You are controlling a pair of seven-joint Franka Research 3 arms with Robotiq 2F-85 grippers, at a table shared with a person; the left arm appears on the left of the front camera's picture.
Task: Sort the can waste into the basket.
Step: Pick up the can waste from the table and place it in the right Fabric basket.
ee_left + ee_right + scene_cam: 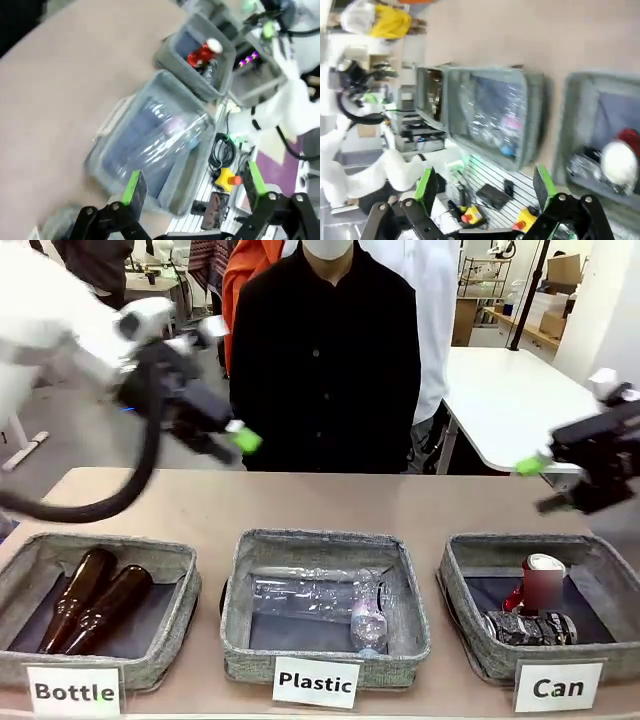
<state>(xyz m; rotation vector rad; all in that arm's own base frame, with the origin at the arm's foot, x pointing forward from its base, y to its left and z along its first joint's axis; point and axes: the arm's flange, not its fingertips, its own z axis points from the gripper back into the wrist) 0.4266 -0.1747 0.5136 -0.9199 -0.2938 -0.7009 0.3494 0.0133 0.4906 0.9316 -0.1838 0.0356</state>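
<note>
A shiny red can (541,583) and a black, silver-marked can (530,627) lay in the grey woven basket (470,625) with its white "Can" label (557,687).

Three baskets stand in a row along the near edge of the table (300,502); the left basket (170,558) holds two bottles (95,600) side by side; the middle basket (325,542) holds plastic bottles (320,595); the right basket (470,575) holds two cans (535,605), one upright behind one lying; a person (325,360) stands behind the table.
</note>
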